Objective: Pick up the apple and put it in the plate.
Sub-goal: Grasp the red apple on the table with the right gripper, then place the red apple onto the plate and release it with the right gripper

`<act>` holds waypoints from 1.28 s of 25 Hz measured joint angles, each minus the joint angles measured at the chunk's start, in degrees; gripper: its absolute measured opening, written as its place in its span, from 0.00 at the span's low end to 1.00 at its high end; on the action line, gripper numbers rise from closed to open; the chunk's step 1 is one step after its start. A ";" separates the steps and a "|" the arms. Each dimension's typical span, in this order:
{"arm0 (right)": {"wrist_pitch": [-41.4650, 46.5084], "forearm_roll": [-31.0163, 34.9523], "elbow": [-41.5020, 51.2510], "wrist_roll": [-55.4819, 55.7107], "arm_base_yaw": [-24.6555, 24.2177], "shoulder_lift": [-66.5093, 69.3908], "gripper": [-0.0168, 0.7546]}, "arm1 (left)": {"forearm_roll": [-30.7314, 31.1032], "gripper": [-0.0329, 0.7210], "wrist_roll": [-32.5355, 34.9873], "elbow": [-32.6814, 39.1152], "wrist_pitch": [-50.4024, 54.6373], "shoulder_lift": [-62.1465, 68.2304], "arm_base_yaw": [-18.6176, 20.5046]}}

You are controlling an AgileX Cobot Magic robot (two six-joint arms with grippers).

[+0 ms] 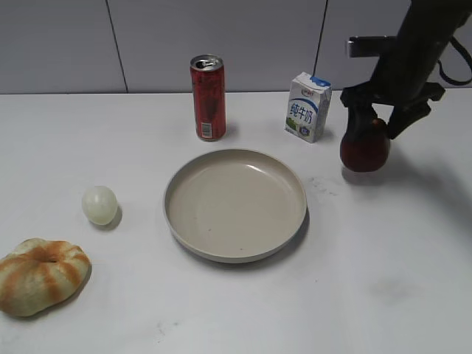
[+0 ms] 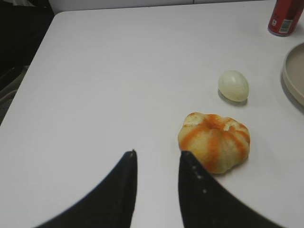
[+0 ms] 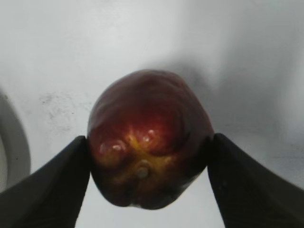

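The dark red apple [image 1: 365, 150] hangs in my right gripper [image 1: 372, 122] above the table, to the right of the beige plate [image 1: 235, 203]. In the right wrist view both black fingers press the apple's [image 3: 149, 137] sides, its yellowish lobed top facing the camera; the gripper [image 3: 148, 166] is shut on it. The plate's rim [image 3: 14, 142] shows at that view's left edge. My left gripper [image 2: 157, 159] is open and empty, high over the table just left of the orange-striped bun [image 2: 214, 141]. The plate's edge [image 2: 293, 76] shows at the right.
A red soda can [image 1: 209, 97] and a small milk carton [image 1: 308, 106] stand behind the plate. A pale round ball [image 1: 99, 205] lies left of the plate, the striped bun [image 1: 42, 274] at the front left. The table's left edge [image 2: 28, 71] shows in the left wrist view.
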 joint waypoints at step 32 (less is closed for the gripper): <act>0.33 5.10 -2.28 -0.19 22.37 3.29 0.83 | 0.00 0.36 0.00 0.00 0.00 0.00 0.00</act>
